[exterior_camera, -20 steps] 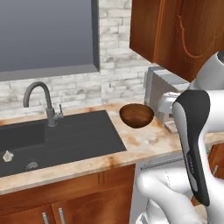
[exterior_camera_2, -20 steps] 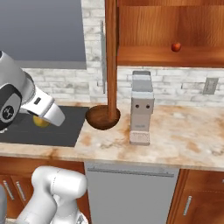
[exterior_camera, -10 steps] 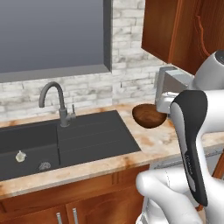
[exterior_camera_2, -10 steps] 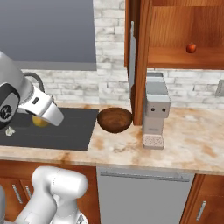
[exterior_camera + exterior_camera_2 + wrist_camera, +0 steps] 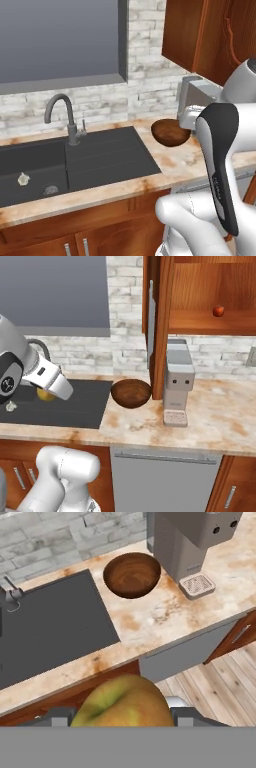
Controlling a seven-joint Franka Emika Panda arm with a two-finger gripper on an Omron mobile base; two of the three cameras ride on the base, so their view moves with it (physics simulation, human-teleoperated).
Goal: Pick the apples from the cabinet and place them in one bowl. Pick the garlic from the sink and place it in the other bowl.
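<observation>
Cabinet (image 5: 200, 291): reddish-brown wall unit above the right part of the counter; its door stands open edge-on, hanging down to just right of the bowl, between the sink side and the shelf.
Counter (image 5: 220, 428): mottled beige stone top carrying sink, bowl and coffee machine; wooden cupboard fronts and a grey appliance panel below its front edge.
Sink (image 5: 100, 155): matte black, set into the left part of the counter; flat draining part toward the bowl, deep basin at the far left, grey gooseneck tap (image 5: 60, 112) at its back edge.
Coffee machine (image 5: 178, 381): grey, upright at the counter's back, just right of the bowl, with a small grille tray at its foot; it stands under the open shelf.
Bowl (image 5: 132, 574): deep reddish-brown wooden bowl, on the counter between the sink's right edge and the coffee machine, near the back; nothing lies in it.
Gripper (image 5: 122, 714): jaws closed on the yellow-green apple, fingers flanking it on either side; in the right base view it hangs above the sink's draining part, well left of the bowl.
Yellow-green apple (image 5: 122, 704): held in the gripper, off the counter.
Red apple (image 5: 218, 311): on the cabinet shelf, toward its back, above and right of the coffee machine.
Garlic (image 5: 23, 178): whitish bulb on the basin floor, left part, just beside the round drain (image 5: 50, 190).
</observation>
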